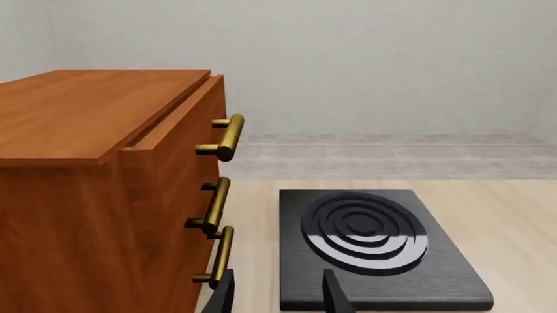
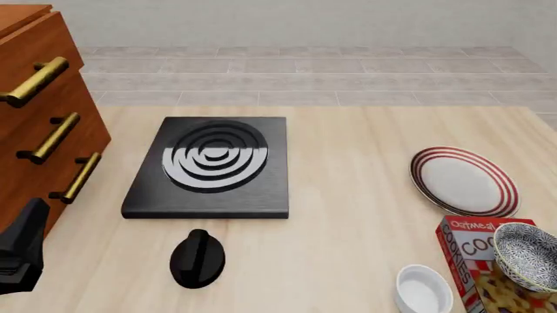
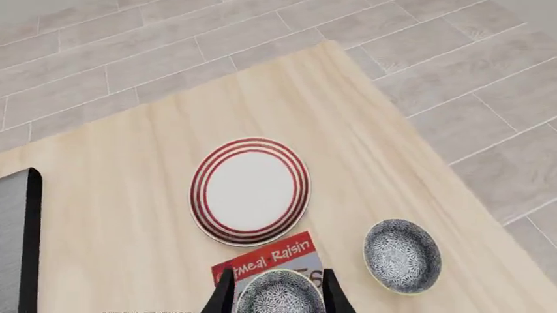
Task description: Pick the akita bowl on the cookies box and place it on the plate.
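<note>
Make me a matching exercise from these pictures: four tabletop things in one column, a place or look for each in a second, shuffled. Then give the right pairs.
Things:
1. akita bowl
2. plate
3. stove burner
4. plain white bowl

Descriptions:
A. black slab with raised rings, beside the wooden drawers
B. on the table just left of the cookies box in the front view
C. white, red stripes around its rim
D. speckled black and white, sitting on the red carton

Pairs: 1-D, 2-C, 3-A, 4-B
</note>
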You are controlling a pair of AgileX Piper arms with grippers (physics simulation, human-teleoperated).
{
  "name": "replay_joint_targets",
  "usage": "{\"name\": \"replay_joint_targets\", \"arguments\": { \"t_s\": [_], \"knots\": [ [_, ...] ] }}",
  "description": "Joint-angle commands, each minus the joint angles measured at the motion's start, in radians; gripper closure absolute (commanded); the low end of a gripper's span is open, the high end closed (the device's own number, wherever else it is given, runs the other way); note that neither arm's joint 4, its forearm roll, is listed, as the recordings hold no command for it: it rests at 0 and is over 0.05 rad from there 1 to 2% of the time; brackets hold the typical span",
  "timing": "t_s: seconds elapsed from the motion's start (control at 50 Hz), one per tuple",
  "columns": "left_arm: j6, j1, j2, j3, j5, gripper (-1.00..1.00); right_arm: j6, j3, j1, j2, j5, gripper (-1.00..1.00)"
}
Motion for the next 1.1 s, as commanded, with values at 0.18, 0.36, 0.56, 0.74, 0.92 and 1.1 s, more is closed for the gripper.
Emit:
{"name": "replay_joint_targets", "arguments": {
  "t_s": [0.18,0.36,0.56,0.74,0.92,1.1],
  "knots": [
    [0.0,0.0,0.0,0.0,0.0,-1.0,0.021,0.101,-0.035,0.009,-0.056,-1.0],
    [0.0,0.0,0.0,0.0,0.0,-1.0,0.017,0.122,-0.054,0.016,-0.074,-1.0],
    [0.0,0.0,0.0,0.0,0.0,-1.0,0.023,0.156,-0.066,0.03,-0.102,-1.0],
    [0.0,0.0,0.0,0.0,0.0,-1.0,0.032,0.175,-0.082,0.034,-0.116,-1.0],
    [0.0,0.0,0.0,0.0,0.0,-1.0,0.045,0.21,-0.119,0.05,-0.152,-1.0],
    [0.0,0.0,0.0,0.0,0.0,-1.0,0.049,0.223,-0.129,0.054,-0.162,-1.0]
  ]
}}
